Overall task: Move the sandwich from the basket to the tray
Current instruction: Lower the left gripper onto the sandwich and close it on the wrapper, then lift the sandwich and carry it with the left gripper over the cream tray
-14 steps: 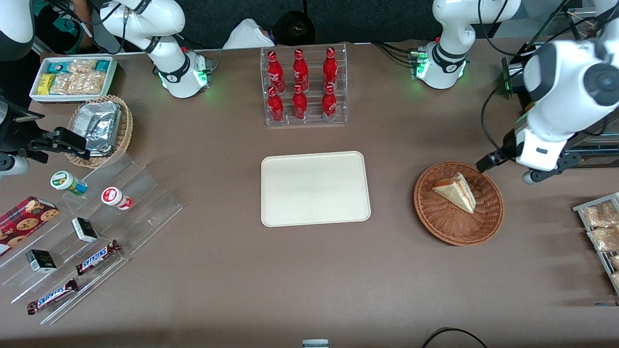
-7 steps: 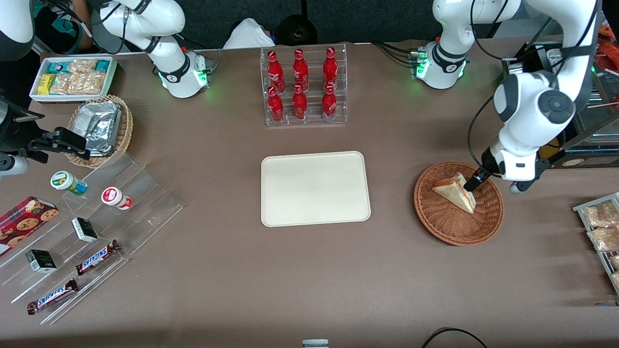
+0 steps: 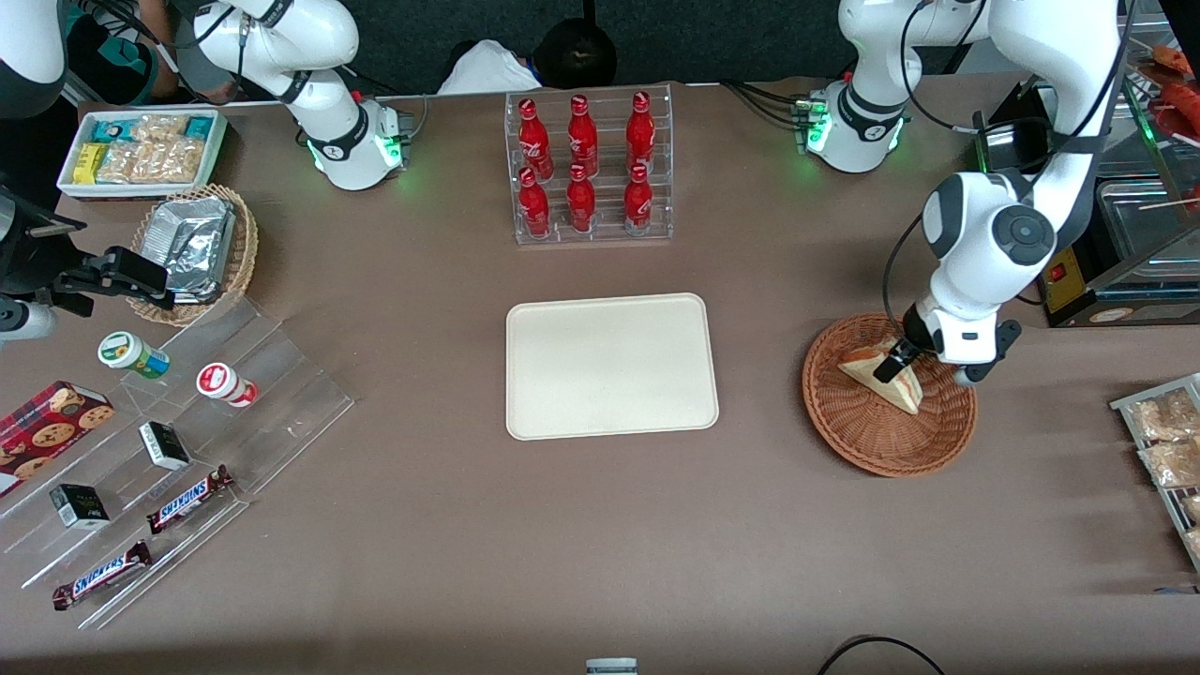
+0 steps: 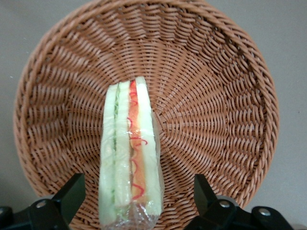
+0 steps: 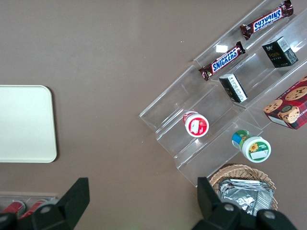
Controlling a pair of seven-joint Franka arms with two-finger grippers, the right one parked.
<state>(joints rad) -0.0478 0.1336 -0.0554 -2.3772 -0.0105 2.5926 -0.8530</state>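
The sandwich [image 3: 881, 377] [image 4: 129, 153], a plastic-wrapped wedge of pale bread with red and green filling, stands on edge in the round reddish-brown wicker basket [image 3: 848, 422] [image 4: 216, 96] toward the working arm's end of the table. My left gripper [image 3: 902, 367] [image 4: 136, 194] hangs low over the basket, open, with one finger on each side of the sandwich and a gap between each finger and the wrap. The cream tray [image 3: 611, 366] [image 5: 25, 123] lies flat mid-table, with nothing on it.
A clear rack of red bottles [image 3: 589, 167] stands farther from the front camera than the tray. Bagged snacks [image 3: 1162, 441] lie beside the basket at the working arm's table end. A stepped clear stand with candy bars [image 3: 150, 469] and a tan foil basket [image 3: 192, 251] sit toward the parked arm's end.
My left arm swung in from beside the basket and lowered over it. The open gripper now straddles the sandwich. The sandwich and basket have not moved.
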